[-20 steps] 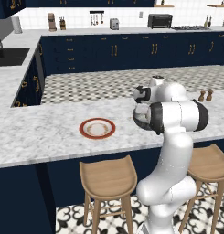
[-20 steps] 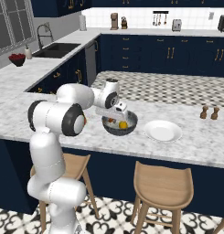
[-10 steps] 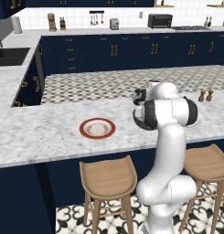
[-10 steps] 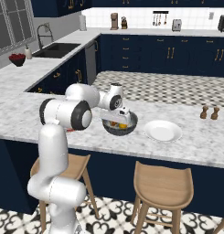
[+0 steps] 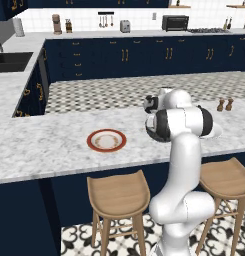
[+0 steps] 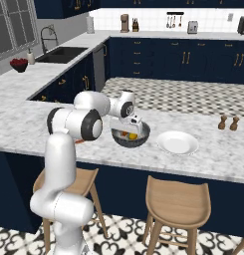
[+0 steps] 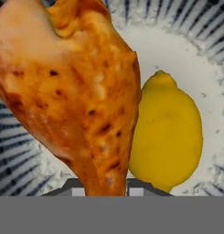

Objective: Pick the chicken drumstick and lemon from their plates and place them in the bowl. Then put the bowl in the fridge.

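Hand view shows the tool (image 6: 132,130) clenched on the bone end of the glossy orange-brown chicken drumstick (image 7: 72,96), down beside the small yellow lemon (image 7: 166,141) inside the dark-grey speckled bowl (image 6: 130,138), probably for dropping it there.

Glossy drumstick (image 7: 72,91) touching yellow lemon (image 7: 168,137) inside grey bowl (image 6: 130,142).

Glossy roasted drumstick (image 7: 72,96), smooth lemon (image 7: 166,137), speckled bowl (image 6: 141,139), marble counter (image 5: 49,145).
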